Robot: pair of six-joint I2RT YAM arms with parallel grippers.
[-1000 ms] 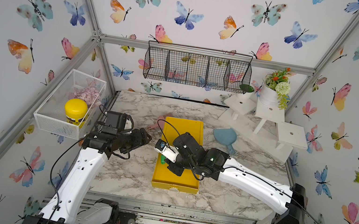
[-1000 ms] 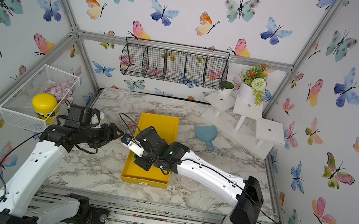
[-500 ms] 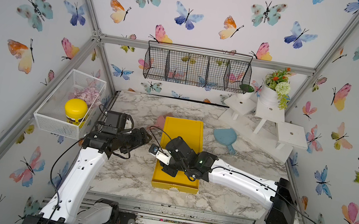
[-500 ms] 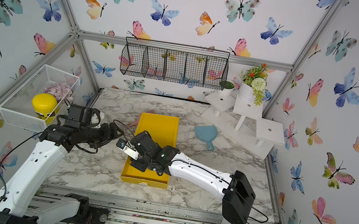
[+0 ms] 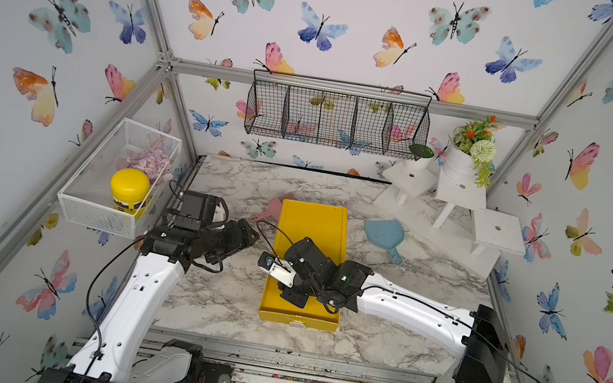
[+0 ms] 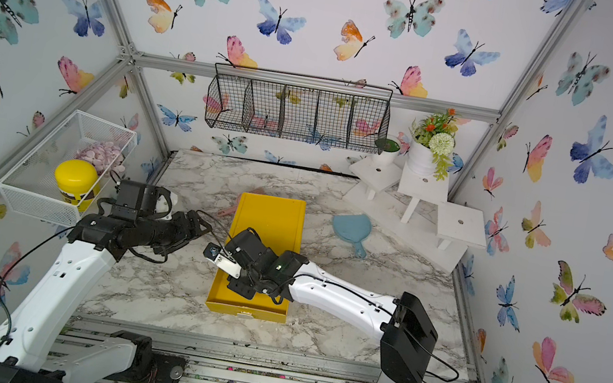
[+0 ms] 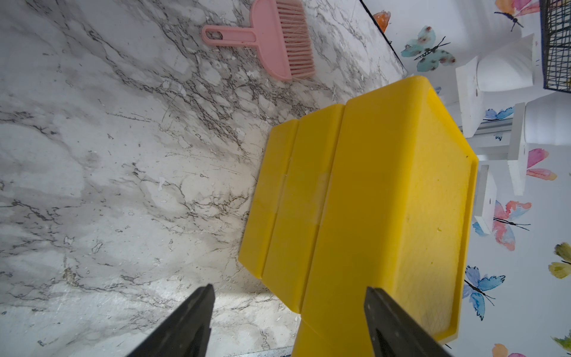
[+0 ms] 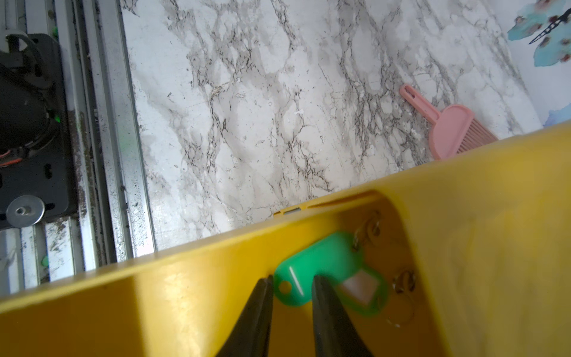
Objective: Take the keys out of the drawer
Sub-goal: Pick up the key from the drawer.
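No key is lying on the grey-veined marble tabletop (image 5: 220, 296) yet, so the task is looking barely begun: the right gripper (image 8: 292, 279) is reaching into the pulled-out yellow plastic drawer (image 8: 185, 309) at 6 o'clock of its yellow cabinet (image 5: 312, 223), fingers narrowed over an oblong green plastic tag (image 8: 321, 259) but, I judge, not yet pinching it. The small silver metal keys (image 8: 369, 230) on rings are sitting inside that drawer, two green tags showing, while the left gripper (image 7: 289, 287) is hanging spread and holding nothing at the cabinet's 9 o'clock, and the white mesh wall basket (image 5: 94, 214) beyond it is holding a yellow-lidded jar (image 5: 129, 188) and pale pink pieces (image 5: 149, 164)
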